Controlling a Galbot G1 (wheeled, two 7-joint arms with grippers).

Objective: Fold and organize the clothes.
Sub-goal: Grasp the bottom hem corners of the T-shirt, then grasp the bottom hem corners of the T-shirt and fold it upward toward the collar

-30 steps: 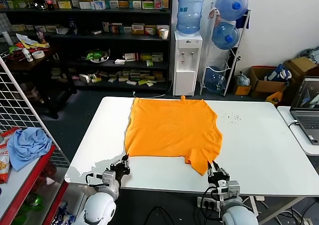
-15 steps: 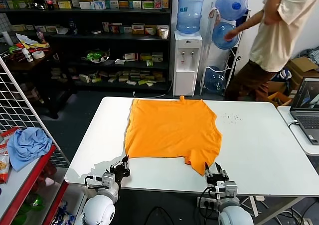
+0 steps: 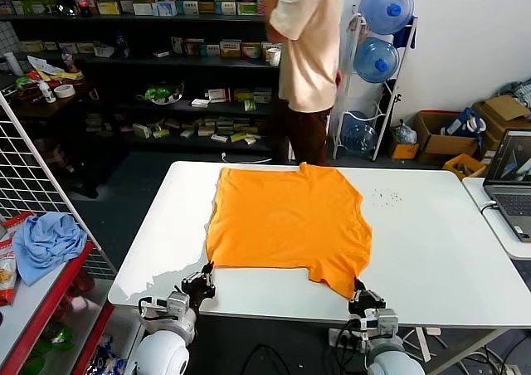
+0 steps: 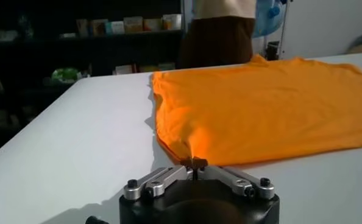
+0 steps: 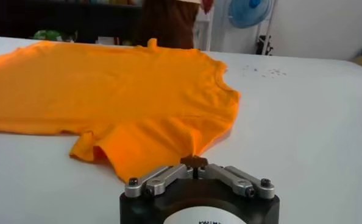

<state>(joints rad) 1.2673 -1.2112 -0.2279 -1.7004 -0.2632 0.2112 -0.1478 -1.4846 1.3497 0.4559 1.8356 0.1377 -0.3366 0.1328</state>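
The bright orange T-shirt (image 3: 286, 226) lies spread flat on the white table (image 3: 431, 242), plain side up, no lettering showing. My left gripper (image 3: 205, 275) is at the table's near edge, shut on the shirt's near left corner, which shows in the left wrist view (image 4: 260, 103) with the jaws (image 4: 194, 163) pinched together on the cloth. My right gripper (image 3: 358, 288) is shut on the shirt's near right corner, a sleeve-like flap, seen in the right wrist view (image 5: 126, 103) with the jaws (image 5: 194, 162) closed on the fabric.
A person (image 3: 307, 60) stands just behind the table's far edge. A laptop (image 3: 510, 184) sits on a side table at the right. A light blue cloth (image 3: 46, 238) lies on a red shelf at the left, beside a wire rack.
My right gripper, open before, has closed on the shirt's near right corner; both grippers have barely moved. The person has walked from the right to behind the table.
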